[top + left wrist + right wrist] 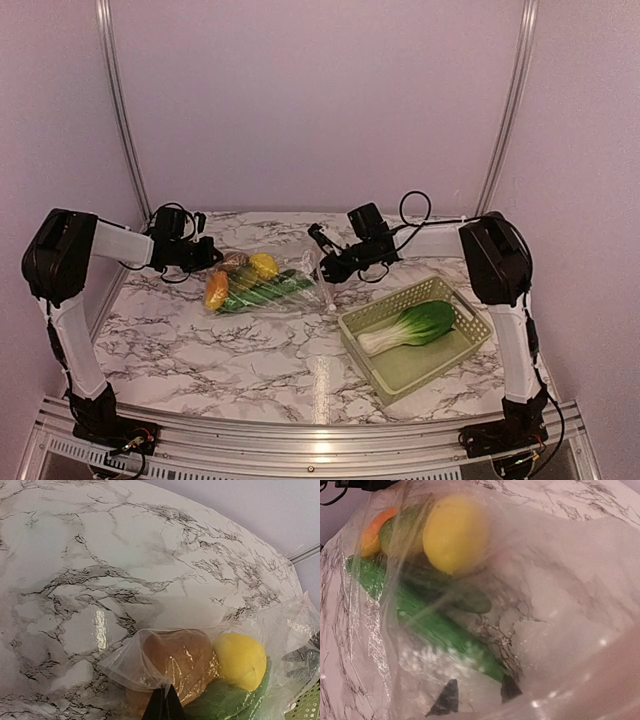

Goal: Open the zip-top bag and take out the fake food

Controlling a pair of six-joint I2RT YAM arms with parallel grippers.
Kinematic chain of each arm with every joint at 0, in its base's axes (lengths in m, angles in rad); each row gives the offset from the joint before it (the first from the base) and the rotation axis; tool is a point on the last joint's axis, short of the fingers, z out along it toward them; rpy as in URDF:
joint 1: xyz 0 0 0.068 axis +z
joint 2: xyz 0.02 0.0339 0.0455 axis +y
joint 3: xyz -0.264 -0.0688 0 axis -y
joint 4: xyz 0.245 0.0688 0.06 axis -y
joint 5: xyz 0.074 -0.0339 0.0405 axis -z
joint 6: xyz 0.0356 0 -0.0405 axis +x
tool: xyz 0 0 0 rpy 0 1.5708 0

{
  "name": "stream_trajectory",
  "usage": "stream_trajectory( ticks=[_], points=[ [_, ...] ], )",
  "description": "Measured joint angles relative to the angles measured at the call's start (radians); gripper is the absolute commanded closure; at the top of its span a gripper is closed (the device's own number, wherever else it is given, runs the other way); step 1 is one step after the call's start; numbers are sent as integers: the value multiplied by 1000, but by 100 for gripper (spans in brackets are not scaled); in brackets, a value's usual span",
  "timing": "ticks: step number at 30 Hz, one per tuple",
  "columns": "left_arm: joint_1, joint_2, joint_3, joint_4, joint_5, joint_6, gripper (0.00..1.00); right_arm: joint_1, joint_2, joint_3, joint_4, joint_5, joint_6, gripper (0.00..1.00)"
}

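My top camera looks down from above and behind me across the whole marble table [200,350], while my two wrist cameras sit close over the zip-top bag [125,667], facing it from opposite ends, and all three views share the yellow lemon [240,660]

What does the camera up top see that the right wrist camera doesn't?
Only the top view shows the basket with the bok choy lying in it. It also shows both arms, with the left gripper at the left end of the zip-top bag and the right gripper at its right end. Only the right wrist view shows its own dark fingertips close up, apart, near the end of the cucumber. Both show the bag, cucumber, lemon, orange fruit and marble table.
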Motion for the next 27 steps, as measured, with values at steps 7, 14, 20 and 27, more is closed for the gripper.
stream_trajectory(
  ticks=[7,14,20,27],
  points=[
    [13,10,31,-26,40,23,100,92,-34,-77,-9,4,-97,47],
    [16,34,77,-63,101,69,100,139,-34,-77,-14,48,-169,36],
    [18,56,106,-97,136,103,100,142,-6,-8,-50,83,-222,35],
    [20,58,120,-115,143,118,100,142,52,52,-112,98,-276,45]
  ],
)
